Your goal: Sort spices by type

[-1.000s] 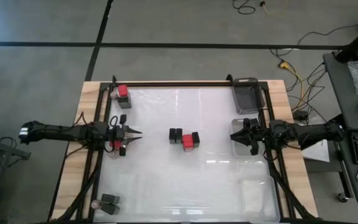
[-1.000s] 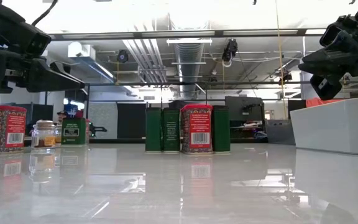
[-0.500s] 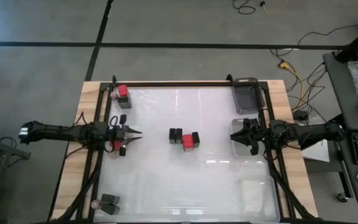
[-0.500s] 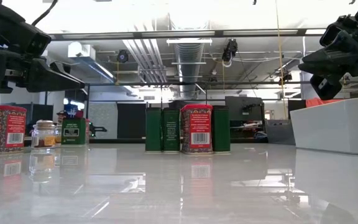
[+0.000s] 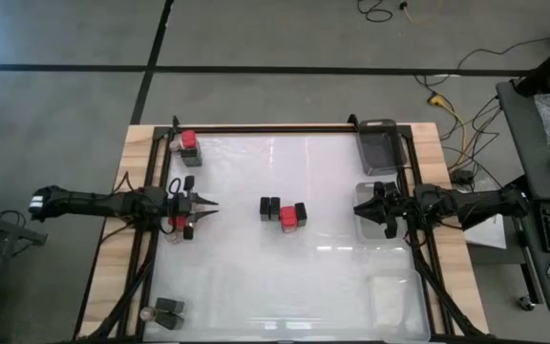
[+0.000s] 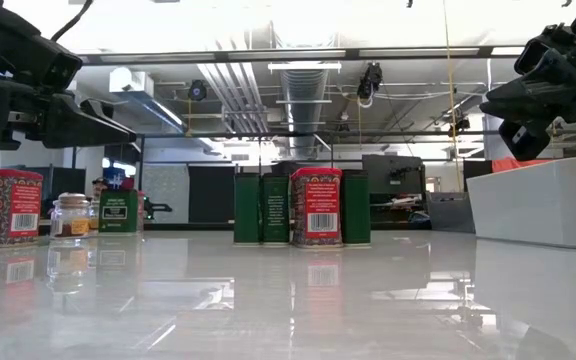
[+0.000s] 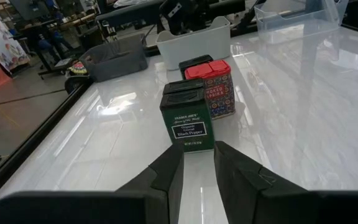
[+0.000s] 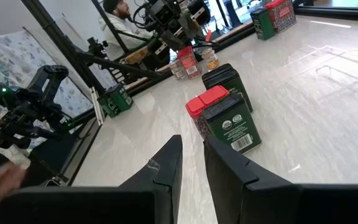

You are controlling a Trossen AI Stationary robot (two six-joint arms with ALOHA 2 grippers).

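Note:
Near the table's middle stand four tins close together: two dark green tins (image 5: pixel 270 208), a red tin (image 5: pixel 287 217) and one more dark tin (image 5: pixel 301 212). They also show as the red tin (image 6: pixel 316 207) and the front dark tin (image 7: pixel 187 121). Along the left edge stand a red tin with a small jar (image 5: pixel 184 142), a dark tin (image 5: pixel 187 182), a red tin and jar (image 5: pixel 178 225), and a jar with dark tins (image 5: pixel 163 312). My left gripper (image 5: pixel 215 205) (image 7: pixel 197 158) hovers left of the middle group, narrowly open and empty. My right gripper (image 5: pixel 357 209) (image 8: pixel 192 155) hovers to its right, narrowly open and empty.
A dark grey bin (image 5: pixel 380 143) sits at the far right corner. A white bin (image 5: pixel 382 229) lies under the right arm and a clear tray (image 5: pixel 390 298) near the right front corner. A person shows beyond the table in the right wrist view.

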